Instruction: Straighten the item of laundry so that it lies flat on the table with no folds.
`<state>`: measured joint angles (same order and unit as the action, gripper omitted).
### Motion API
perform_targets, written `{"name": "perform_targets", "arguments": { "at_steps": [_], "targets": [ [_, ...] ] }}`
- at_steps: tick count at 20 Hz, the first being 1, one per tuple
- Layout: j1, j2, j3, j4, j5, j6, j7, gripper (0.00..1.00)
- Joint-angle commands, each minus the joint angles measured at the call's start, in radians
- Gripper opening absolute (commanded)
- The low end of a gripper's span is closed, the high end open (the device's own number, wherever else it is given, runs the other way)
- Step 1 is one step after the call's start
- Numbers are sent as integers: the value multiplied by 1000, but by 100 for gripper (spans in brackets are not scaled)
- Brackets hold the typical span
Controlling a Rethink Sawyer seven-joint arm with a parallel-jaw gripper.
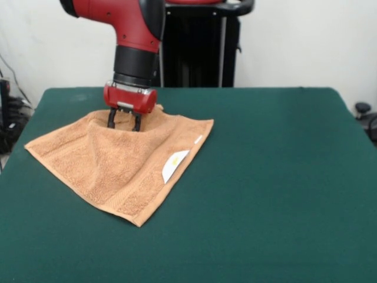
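Observation:
The orange-tan towel (112, 168) lies on the left half of the dark green table (283, 177), turned like a diamond, with its white label (175, 165) at the right edge. Its near part lies flat. Its far part rises in a tent-shaped fold up to my gripper (124, 124). The red and black arm comes down from above, and the black fingers (111, 121) stand in that raised fold and hold the cloth a little above the table. The far corner of the towel is hidden behind the gripper.
The robot's black pedestal (197, 47) stands behind the table's far edge. Cables and dark gear (9, 112) sit off the table's left side, and a small dark object (362, 109) off its right side.

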<state>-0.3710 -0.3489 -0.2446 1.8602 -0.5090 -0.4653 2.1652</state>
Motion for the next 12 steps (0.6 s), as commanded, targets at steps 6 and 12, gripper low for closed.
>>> {"name": "perform_targets", "arguments": {
  "at_steps": [6, 12],
  "targets": [
    [-29, 109, 55, 80, -115, 191, 33, 100],
    [-31, 111, 49, 73, -151, 183, 35, 0]
  ]
}}
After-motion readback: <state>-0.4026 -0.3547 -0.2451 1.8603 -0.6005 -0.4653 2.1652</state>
